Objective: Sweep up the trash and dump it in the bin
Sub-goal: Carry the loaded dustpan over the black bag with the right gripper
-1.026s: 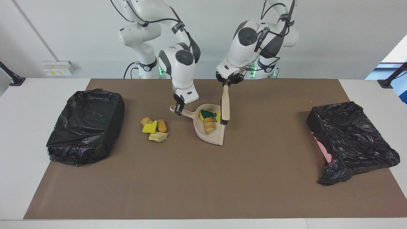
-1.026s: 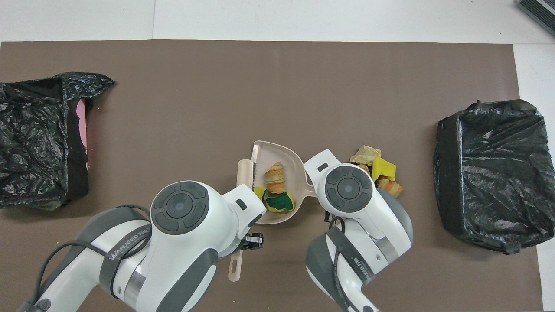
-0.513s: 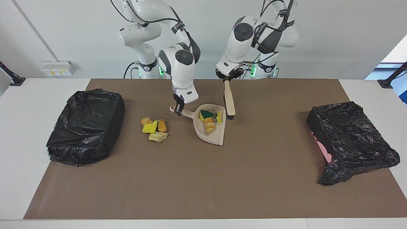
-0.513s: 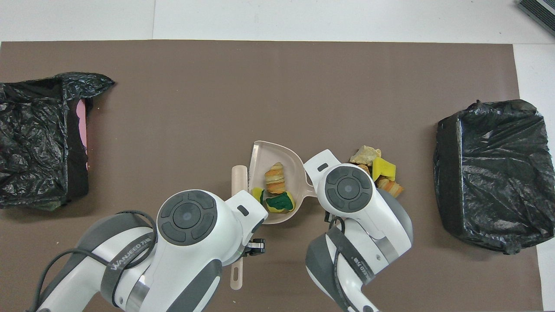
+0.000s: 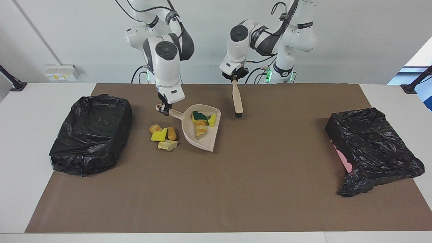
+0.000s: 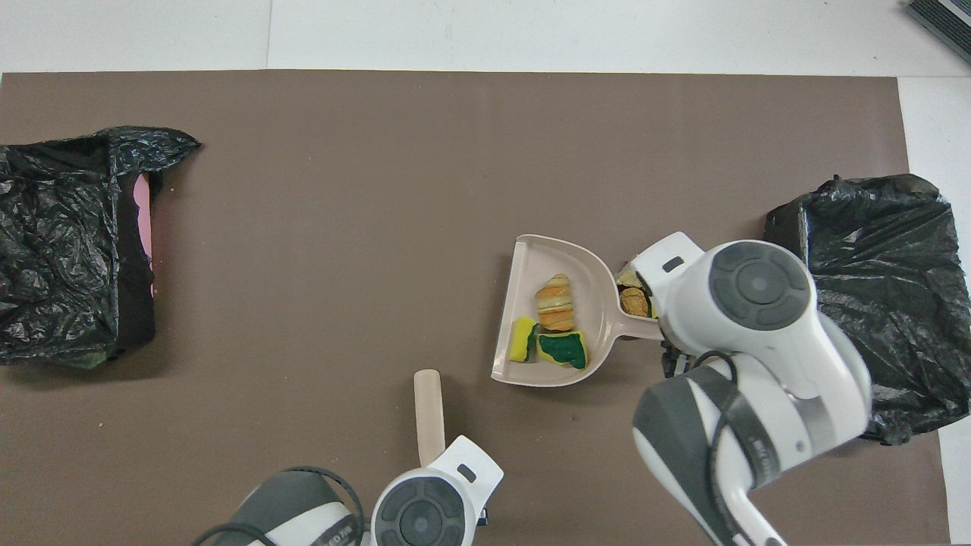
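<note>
Near the centre of the facing view, slightly left, the dustpan (image 5: pixel 201 129) is being carried above the mat (image 5: pixel 236 189) by the right gripper (image 5: pixel 164 109), whose fingers are clamped on the dustpan's handle. Three pieces of trash (image 5: pixel 201 124) are being held in the pan: a yellow chunk with a green face, a layered orange-tan chunk and a small yellow chunk. Four more chunks (image 5: pixel 163 137) are lying on the mat just left of the pan in that view, unswept. Spillage is judged to be the main risk: with the pan's open lip facing the lower right of the frame, any tilt toward that lip would let the loose pieces slide out before a bin is reached. The lined bin (image 5: pixel 90 133) at centre left appears to be holding no trash; the crumpled bin (image 5: pixel 371 148) at centre right is showing no contents. At upper centre, the brush (image 5: pixel 237 102) is being held clear of the mat by the left gripper (image 5: pixel 234 77), fingers closed on its handle.
</note>
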`<state>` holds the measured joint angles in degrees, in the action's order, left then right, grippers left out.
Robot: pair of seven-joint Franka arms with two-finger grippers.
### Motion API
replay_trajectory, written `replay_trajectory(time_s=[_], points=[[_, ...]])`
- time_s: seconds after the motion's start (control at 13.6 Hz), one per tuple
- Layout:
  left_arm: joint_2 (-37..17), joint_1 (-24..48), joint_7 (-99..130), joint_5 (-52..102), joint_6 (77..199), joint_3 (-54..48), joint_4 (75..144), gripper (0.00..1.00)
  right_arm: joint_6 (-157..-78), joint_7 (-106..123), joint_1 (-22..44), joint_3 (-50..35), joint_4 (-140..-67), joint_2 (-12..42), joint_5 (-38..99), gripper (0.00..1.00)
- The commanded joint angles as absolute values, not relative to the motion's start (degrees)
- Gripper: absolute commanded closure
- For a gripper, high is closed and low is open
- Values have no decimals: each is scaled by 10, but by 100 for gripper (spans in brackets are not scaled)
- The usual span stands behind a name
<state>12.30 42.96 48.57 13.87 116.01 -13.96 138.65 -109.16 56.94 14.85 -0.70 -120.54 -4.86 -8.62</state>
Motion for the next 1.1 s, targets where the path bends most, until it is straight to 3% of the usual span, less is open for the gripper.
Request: replay_trajectory(time_s=[0.0, 0.44, 0.73, 0.88, 1.03], points=[[150, 490, 545, 128, 1228, -134, 1442, 100, -1065, 655, 64, -8, -1208, -93, -86, 100], [142, 541, 571, 128, 1260, -137, 1450, 100, -1077, 817, -147, 3, -1135, -95, -78, 100], [95, 541, 568, 128, 1288, -137, 1453, 98, -1118, 892, -222, 7, -1061, -47, -65, 100], [90, 539, 567, 129, 1280, -136, 1444, 59, -1122, 954, -251, 17, -1038, -14, -65, 100], [89, 532, 565, 129, 1271, -135, 1431, 8, -1171, 1029, -285, 28, -1040, 9, -67, 100]])
